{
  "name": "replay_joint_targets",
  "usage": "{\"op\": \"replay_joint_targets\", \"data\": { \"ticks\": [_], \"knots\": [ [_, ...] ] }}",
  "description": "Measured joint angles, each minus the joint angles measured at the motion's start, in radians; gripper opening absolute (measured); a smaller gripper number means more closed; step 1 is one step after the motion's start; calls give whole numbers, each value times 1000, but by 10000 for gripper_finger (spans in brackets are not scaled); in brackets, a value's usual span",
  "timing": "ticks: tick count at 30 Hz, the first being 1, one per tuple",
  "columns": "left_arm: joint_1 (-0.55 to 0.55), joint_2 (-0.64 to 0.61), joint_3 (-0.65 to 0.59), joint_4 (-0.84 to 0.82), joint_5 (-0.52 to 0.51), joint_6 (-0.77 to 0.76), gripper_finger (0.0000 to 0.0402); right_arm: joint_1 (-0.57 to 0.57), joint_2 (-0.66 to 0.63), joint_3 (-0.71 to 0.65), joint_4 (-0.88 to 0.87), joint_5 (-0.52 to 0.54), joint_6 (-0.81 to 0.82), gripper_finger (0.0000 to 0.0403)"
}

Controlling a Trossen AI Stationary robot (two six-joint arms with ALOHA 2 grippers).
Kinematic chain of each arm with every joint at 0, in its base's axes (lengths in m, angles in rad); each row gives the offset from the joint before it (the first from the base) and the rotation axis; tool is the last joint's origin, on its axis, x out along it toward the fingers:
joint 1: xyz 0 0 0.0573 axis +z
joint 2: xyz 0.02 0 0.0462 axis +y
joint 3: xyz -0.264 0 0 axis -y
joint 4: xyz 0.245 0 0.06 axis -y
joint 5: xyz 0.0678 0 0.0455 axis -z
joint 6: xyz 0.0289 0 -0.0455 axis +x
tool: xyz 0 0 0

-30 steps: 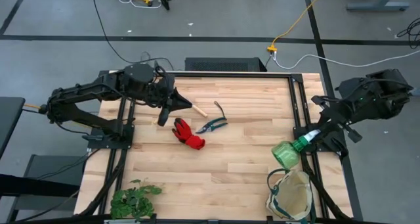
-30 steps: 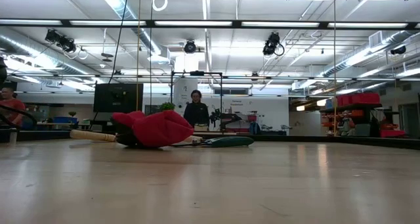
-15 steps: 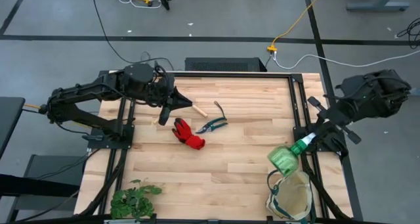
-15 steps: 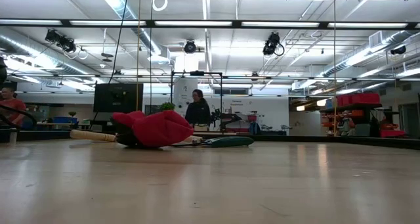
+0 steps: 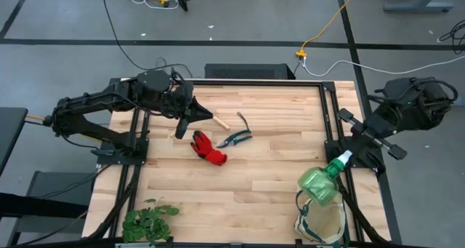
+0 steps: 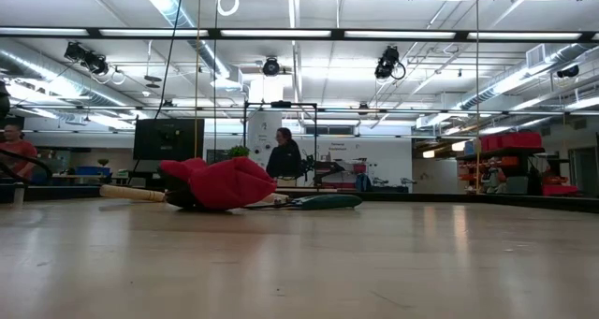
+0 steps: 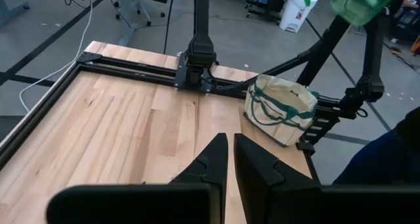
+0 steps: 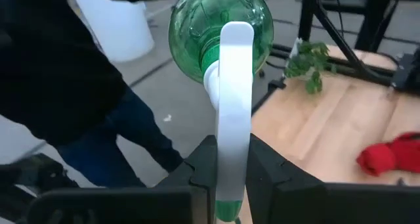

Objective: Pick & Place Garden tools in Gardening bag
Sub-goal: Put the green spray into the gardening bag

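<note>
The right hand (image 8: 226,165) is clamped on the white sprayer head of the green spray bottle (image 5: 320,183), its two fingers pressed against either side of the white neck. The bottle's green body hangs out ahead of the hand, directly above the open mouth of the gardening bag (image 5: 320,219), which stands at the corner of the counter (image 5: 261,161) just beneath the bottle.

The left hand (image 5: 184,124) waits with its fingers drawn nearly together and nothing between them. Just beside it lies a wooden-handled tool (image 5: 218,121), with the red glove (image 5: 207,148) close below its tip and the dark pruning shears (image 5: 235,138) a little farther along. The bag sits well apart from this hand, across the counter.

The counter is pale wood in strips, edged by a dark metal frame. A leafy green plant bunch (image 5: 147,220) lies at one corner. Beyond the counter is a wide workshop hall with ceiling strip lights, where a person (image 6: 283,157) stands far back.
</note>
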Motion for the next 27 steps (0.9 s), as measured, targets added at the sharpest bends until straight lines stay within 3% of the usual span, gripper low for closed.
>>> {"op": "replay_joint_targets", "data": {
  "ticks": [6,17,27],
  "knots": [
    [0,0,0,0,3,0,30,46,-14,0,97,-30,60,52],
    [0,0,0,6,3,-17,30,170,-14,0,71,44,133,51],
    [0,0,0,7,3,-31,30,251,-5,0,-198,95,157,51]
  ]
}}
